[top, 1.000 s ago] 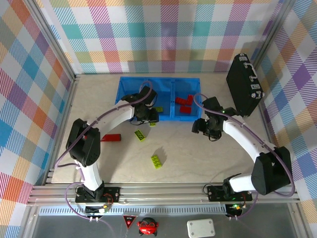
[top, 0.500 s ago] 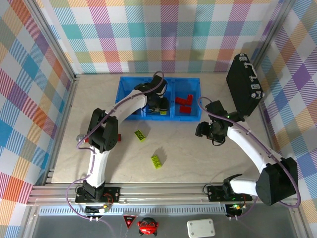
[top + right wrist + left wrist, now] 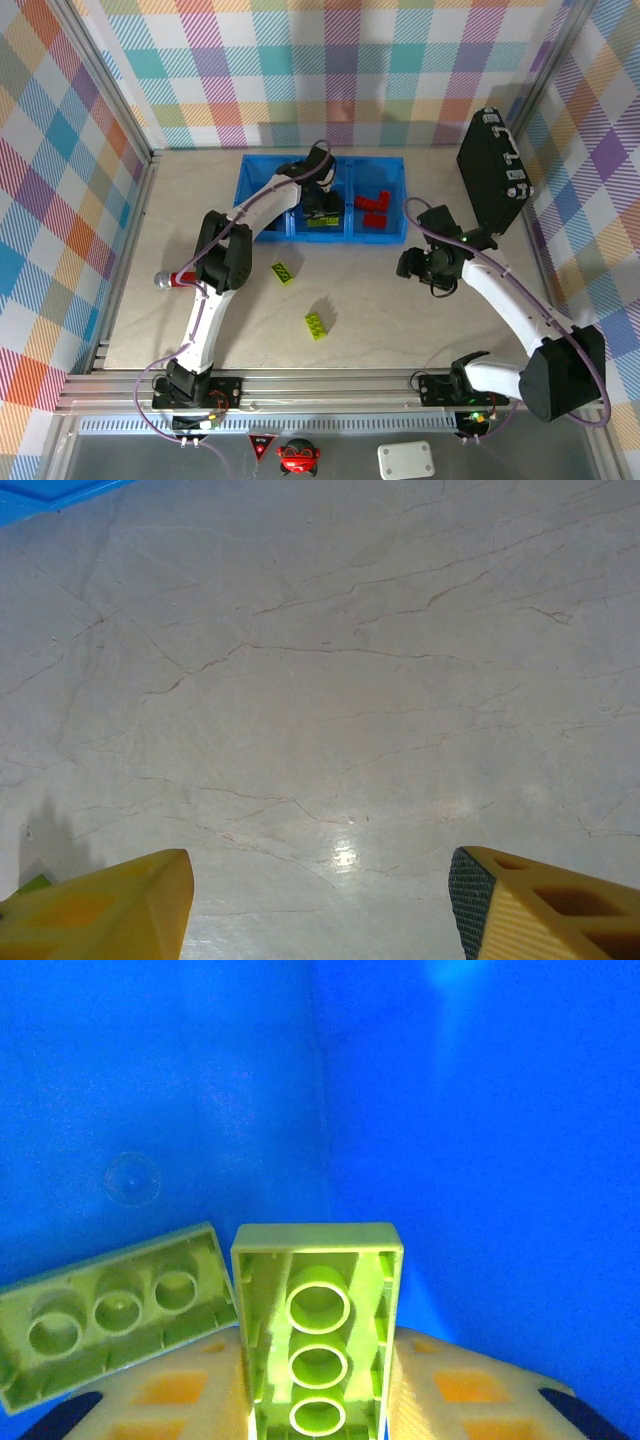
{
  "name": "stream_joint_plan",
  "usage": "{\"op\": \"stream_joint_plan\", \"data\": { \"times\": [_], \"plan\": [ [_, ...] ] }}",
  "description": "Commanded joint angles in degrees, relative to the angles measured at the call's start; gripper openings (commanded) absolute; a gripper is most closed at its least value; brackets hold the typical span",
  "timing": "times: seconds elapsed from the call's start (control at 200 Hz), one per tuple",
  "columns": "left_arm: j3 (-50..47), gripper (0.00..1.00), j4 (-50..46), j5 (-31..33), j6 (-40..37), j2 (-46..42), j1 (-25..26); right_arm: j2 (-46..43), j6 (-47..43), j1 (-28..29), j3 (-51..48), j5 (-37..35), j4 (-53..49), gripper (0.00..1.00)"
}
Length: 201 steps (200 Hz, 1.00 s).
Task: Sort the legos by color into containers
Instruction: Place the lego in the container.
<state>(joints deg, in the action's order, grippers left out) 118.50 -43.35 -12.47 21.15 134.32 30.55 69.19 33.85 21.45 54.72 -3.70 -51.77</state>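
**Top, left wrist and right wrist views.** The pale marbled worktop [image 3: 380,320] is seen from above, with a black case [image 3: 492,170] standing at its far right. The containers [image 3: 395,172], three joined translucent blue bins, are set at the far middle of the worktop.

The left gripper [image 3: 322,205] is lowered into the middle bin [image 3: 345,205]. Its jaws are closed on the held green lego [image 3: 318,1360], which is clamped between the yellow fingers [image 3: 160,1395] with its hollow underside turned to the wrist camera. The right gripper [image 3: 420,265] is held over bare worktop just right of the containers and near their front. Its jaws are spread wide apart, with nothing between them.

Red legos [image 3: 375,210] are gathered in the right bin [image 3: 398,205]. A second green lego [image 3: 110,1315] is lying on the floor of the middle bin, just left of the held one and tilted. Two more are left on the open worktop in front of the containers: a farther green lego [image 3: 284,271] and a nearer green lego [image 3: 317,325], well apart from each other.
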Motion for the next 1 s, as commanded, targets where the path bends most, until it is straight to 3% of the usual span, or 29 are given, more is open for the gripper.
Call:
{"op": "stream_joint_plan", "data": {
  "times": [0.0,0.48,1.0],
  "plan": [
    [2.01,0.35,-0.44,-2.15,-0.34,1.83,-0.43,-1.92,1.25,-0.01,-1.45,-0.25,-1.41,0.69],
    [2.07,0.45,0.29,-5.54,1.08,1.08,-0.62,-2.48,1.73,-0.01,-1.54,-0.1,-1.31,0.7],
    [-1.76,0.43,-1.99,-2.59,-1.19,-7.87,-0.57,-0.18,0.66,1.17,-0.15,1.33,-2.11,0.69]
  ]
}}
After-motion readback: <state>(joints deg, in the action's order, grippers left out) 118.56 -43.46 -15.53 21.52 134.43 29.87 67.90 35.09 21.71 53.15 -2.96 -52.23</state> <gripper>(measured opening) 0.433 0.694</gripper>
